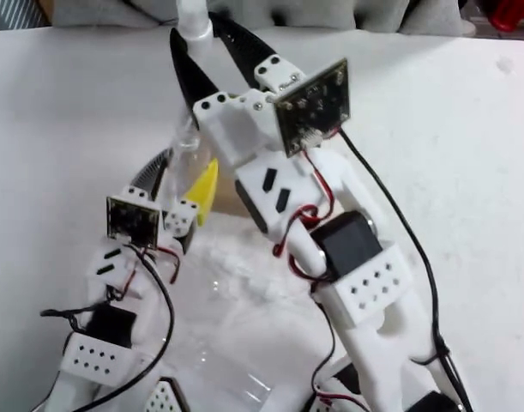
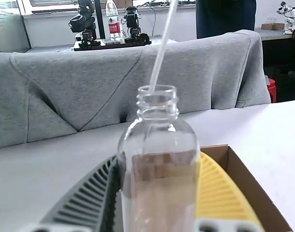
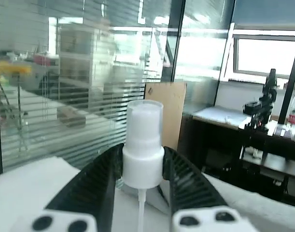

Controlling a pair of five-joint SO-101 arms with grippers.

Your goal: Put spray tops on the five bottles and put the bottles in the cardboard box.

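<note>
My left gripper (image 1: 186, 178) is shut on a clear open-necked bottle (image 1: 186, 148), held upright between its grey and yellow fingers (image 2: 219, 188) above the table. Directly over it, my right gripper (image 1: 196, 33) is shut on a white spray top (image 1: 194, 19), black fingers (image 3: 89, 183) on both sides of its collar (image 3: 143, 164). The top's thin white tube (image 2: 161, 48) slants down into the bottle's neck (image 2: 157, 101). The cap sits well above the neck. The cardboard box (image 2: 244, 179) lies just to the right of the bottle, partly hidden under the right arm (image 1: 231, 202).
A crumpled clear plastic bag (image 1: 236, 283) lies on the white table between the two arm bases. A grey cushioned backrest (image 2: 65, 92) runs along the table's far edge. Open table surface (image 1: 450, 154) stretches to the right.
</note>
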